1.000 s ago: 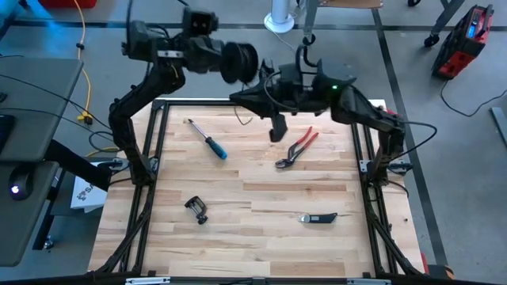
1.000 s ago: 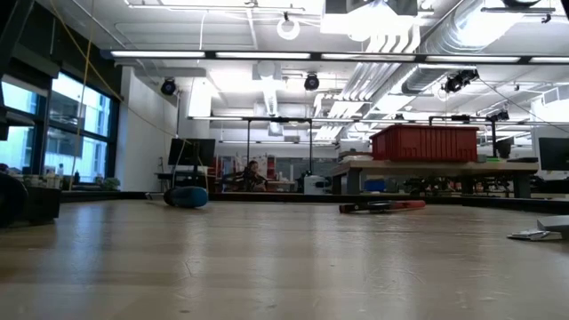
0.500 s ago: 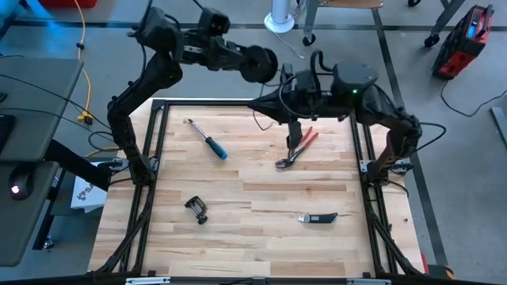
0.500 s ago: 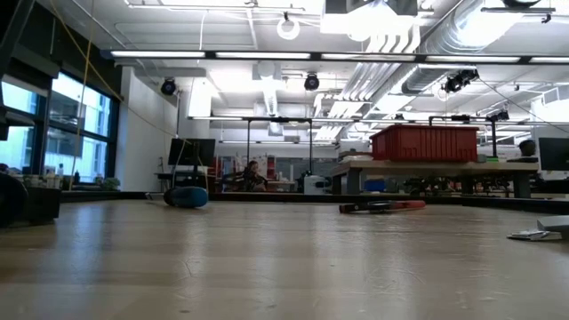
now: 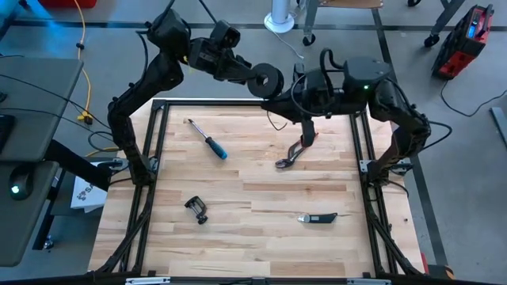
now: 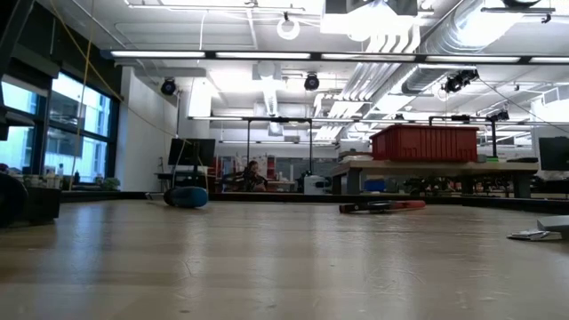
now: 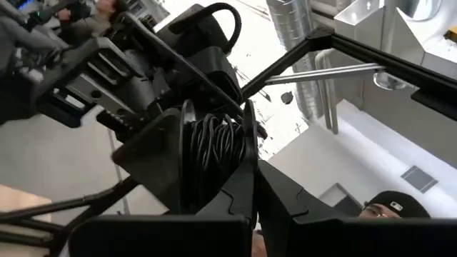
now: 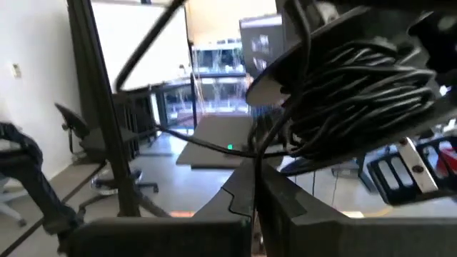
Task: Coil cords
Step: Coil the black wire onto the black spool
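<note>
Raised above the table's far edge, the left gripper [image 5: 255, 75] is clamped on the black reel [image 5: 267, 78] wound with cord [image 7: 211, 153]. Just right of it, the right gripper [image 5: 279, 101] pinches the loose cord end. Red pliers [image 5: 298, 148] lie below on the table [image 5: 253, 237].

High view looked straight down on the whole table [image 5: 253, 198] and both arms. Low view sat at tabletop height, facing level across it into the room; both showed the red pliers [image 5: 297, 148] [image 6: 382, 206]. Each wrist view sat very near the reel [image 7: 214, 153] [image 8: 357, 93], the left tilted upward, the right roughly level.
</note>
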